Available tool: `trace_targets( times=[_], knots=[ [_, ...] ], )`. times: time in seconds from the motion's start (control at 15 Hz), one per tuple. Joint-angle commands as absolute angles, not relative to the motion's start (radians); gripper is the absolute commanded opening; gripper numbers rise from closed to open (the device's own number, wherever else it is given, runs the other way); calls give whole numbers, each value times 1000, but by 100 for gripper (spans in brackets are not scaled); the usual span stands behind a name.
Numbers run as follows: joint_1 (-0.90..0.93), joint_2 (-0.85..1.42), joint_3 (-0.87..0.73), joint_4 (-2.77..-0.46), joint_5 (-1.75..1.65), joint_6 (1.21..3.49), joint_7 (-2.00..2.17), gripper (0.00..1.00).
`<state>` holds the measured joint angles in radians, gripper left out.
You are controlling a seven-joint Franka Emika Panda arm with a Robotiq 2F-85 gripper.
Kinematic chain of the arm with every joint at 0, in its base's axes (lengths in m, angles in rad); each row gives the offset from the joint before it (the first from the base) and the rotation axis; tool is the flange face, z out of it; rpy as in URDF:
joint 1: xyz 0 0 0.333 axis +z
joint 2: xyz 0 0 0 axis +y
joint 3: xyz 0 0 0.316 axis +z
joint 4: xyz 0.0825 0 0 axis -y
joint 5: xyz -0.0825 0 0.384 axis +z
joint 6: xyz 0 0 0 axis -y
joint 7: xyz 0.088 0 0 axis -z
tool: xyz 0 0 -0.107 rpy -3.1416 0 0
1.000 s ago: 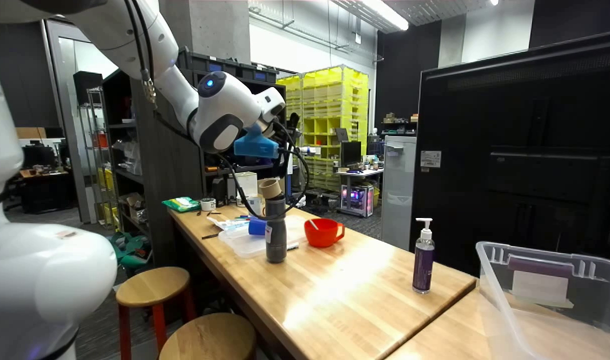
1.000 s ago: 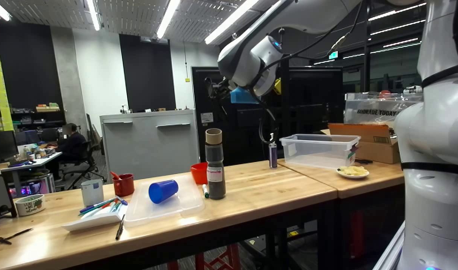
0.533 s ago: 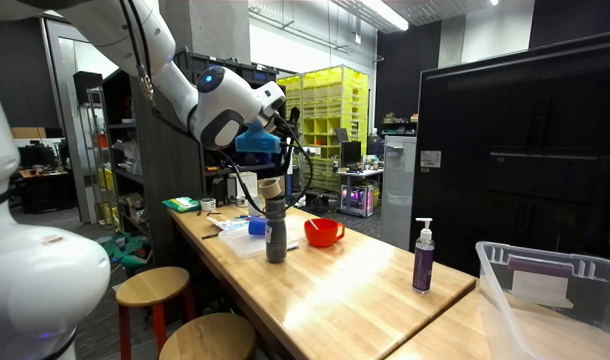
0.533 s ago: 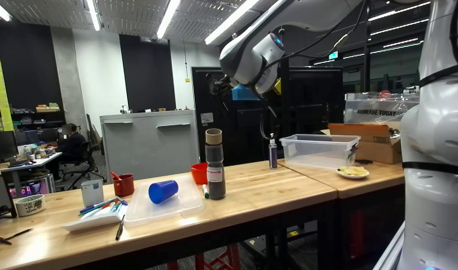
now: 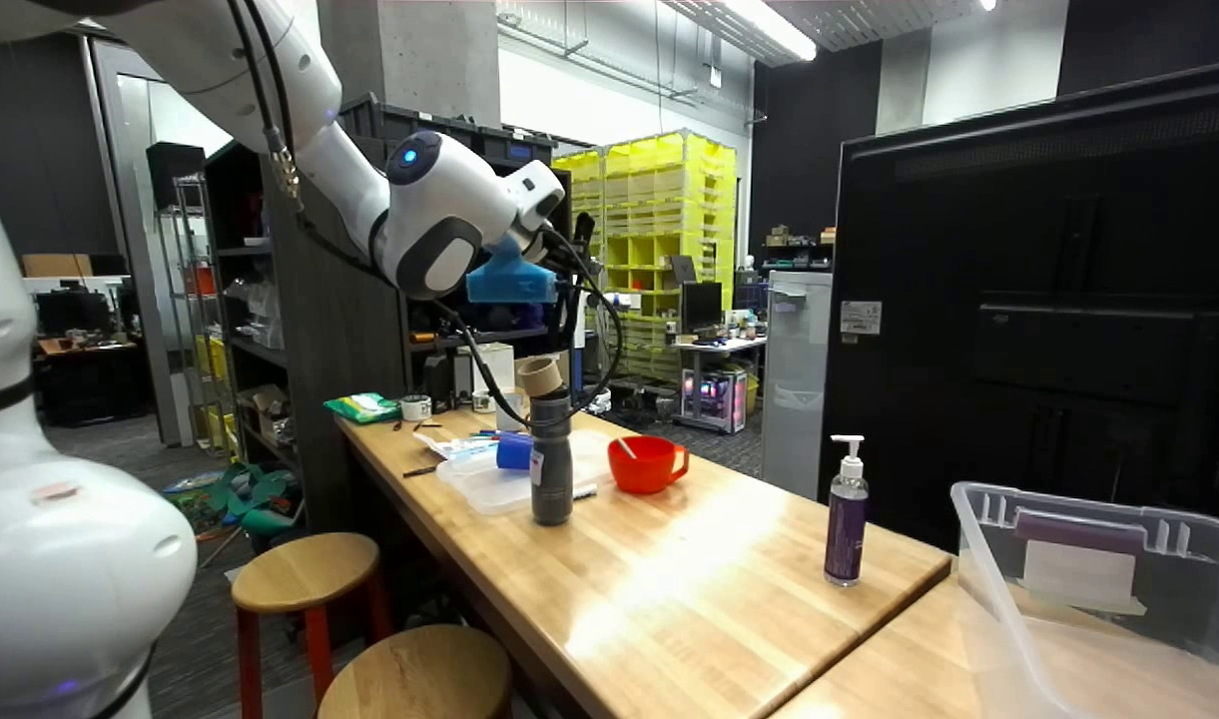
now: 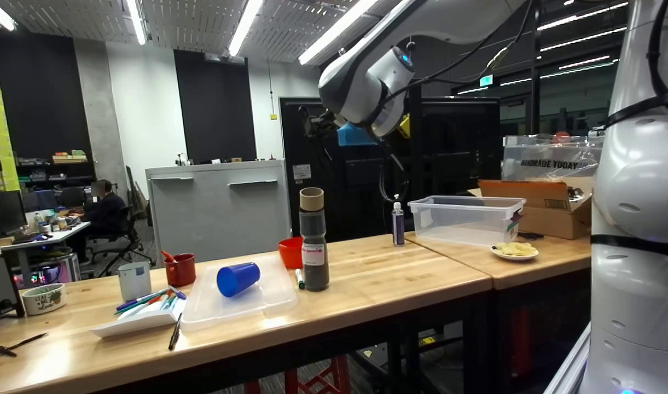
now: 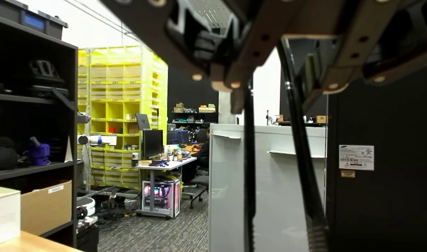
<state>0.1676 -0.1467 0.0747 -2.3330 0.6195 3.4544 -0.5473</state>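
Gripper (image 7: 273,99): black tongs (image 7: 249,157) are being grasped, tips down — during lowering, the grey bottle (image 5: 551,474) near the orange-red mug (image 5: 654,474) could be toppled by a swinging leg.

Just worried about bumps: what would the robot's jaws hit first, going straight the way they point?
Probably the grey cabinet, around its top edge; depth is hard to judge, and the jaws might just clear it.
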Motion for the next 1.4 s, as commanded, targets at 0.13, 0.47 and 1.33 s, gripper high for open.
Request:
trace_targets(
  times=[0.13, 0.47, 1.33],
  knots=[
    [61, -165, 208, -2371, 612, 3454, -566, 37],
    [-18, -169, 303, -2393, 612, 3454, -561, 37],
    [-314, -203, 589, -2381, 600, 3455, -543, 37]
  ],
)
